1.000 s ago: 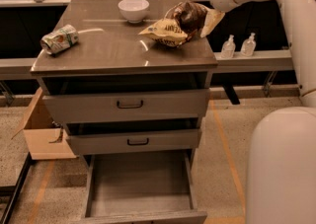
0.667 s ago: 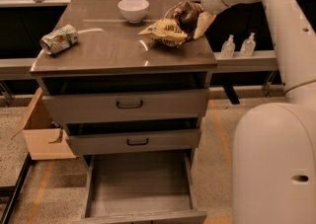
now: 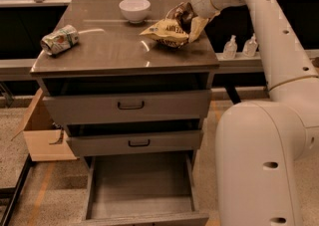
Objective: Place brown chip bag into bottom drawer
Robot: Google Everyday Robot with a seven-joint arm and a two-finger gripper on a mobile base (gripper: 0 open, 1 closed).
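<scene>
The brown chip bag [image 3: 168,32] lies on the cabinet top near its right edge, its pale yellow panel facing me and its dark brown part towards the back right. My gripper [image 3: 183,11] reaches in from the upper right. Its cream fingers [image 3: 197,27] are spread, one above and behind the bag and one at the bag's right end, straddling the brown part. The bag still rests on the top. The bottom drawer [image 3: 142,190] is pulled out at floor level, its grey floor bare.
A white bowl [image 3: 134,9] stands at the back of the cabinet top [image 3: 99,51]. A dented green-and-white can [image 3: 59,39] lies at the left. Two closed drawer fronts with black handles [image 3: 130,105] sit above the open drawer. A cardboard box [image 3: 42,130] stands left; spray bottles [image 3: 240,47] stand right.
My arm has swung left and down, bringing the gripper closer over the bag's right end. The bag, bowl and can have not moved.
</scene>
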